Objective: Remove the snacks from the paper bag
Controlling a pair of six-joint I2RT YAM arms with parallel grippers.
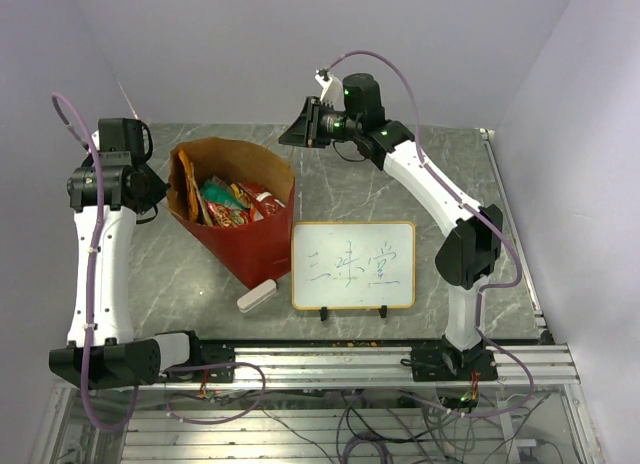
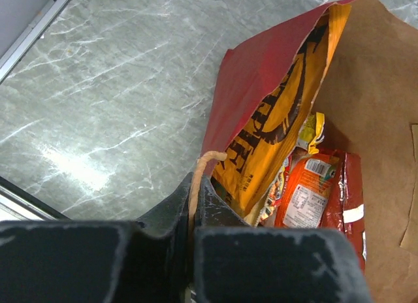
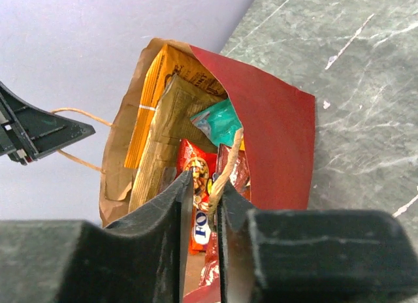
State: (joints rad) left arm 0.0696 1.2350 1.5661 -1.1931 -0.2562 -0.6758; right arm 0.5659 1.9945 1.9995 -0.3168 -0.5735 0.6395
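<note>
The paper bag (image 1: 262, 239), red outside and brown inside, lies open on the table with the snacks (image 1: 228, 204) in it. A large orange packet (image 2: 287, 113) leans against its wall beside a red packet (image 2: 313, 192). A teal packet (image 3: 219, 120) sits deeper in. My left gripper (image 2: 194, 182) is at the bag's left rim (image 1: 152, 196), shut on a twine handle (image 2: 204, 160). My right gripper (image 3: 206, 182) hovers by the bag's far right rim (image 1: 292, 132). Its jaws stand slightly apart, and the other handle cord (image 3: 230, 156) runs between them.
A framed whiteboard (image 1: 352, 264) with writing stands right of the bag, near the front edge. A small white eraser block (image 1: 257, 297) lies at the bag's near corner. Purple walls close in behind and on both sides.
</note>
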